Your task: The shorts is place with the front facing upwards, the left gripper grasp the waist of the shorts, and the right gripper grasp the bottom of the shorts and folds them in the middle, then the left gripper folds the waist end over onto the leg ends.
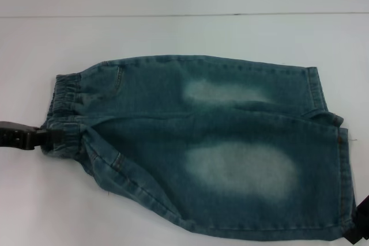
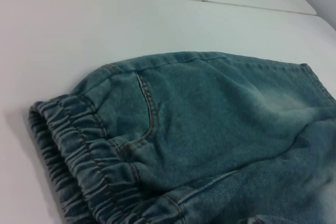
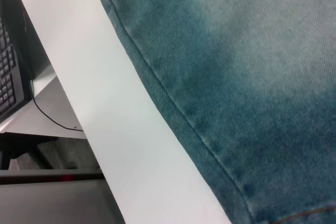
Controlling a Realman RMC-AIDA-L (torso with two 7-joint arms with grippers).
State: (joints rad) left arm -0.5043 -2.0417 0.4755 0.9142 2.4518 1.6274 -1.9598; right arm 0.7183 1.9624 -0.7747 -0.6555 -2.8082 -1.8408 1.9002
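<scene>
The shorts (image 1: 219, 142) lie flat on the white table (image 1: 173, 33), blue-green denim with two pale faded patches. The waist of the shorts (image 1: 66, 99), a gathered elastic band, points left, and the bottom of the shorts (image 1: 345, 165), the stitched leg ends, points right. My left gripper (image 1: 56, 133) reaches in from the left edge and is shut on the near part of the waistband, where the cloth puckers. The left wrist view shows the waistband (image 2: 79, 150) and a pocket seam (image 2: 147, 114) close up. My right gripper (image 1: 361, 223) is a dark sliver by the near hem corner.
In the right wrist view the shorts' side seam (image 3: 173, 108) runs along a strip of bare table (image 3: 105, 103), with the table edge just beyond. Past that edge are a black keyboard (image 3: 8, 72) and a cable (image 3: 52, 121) on a lower desk.
</scene>
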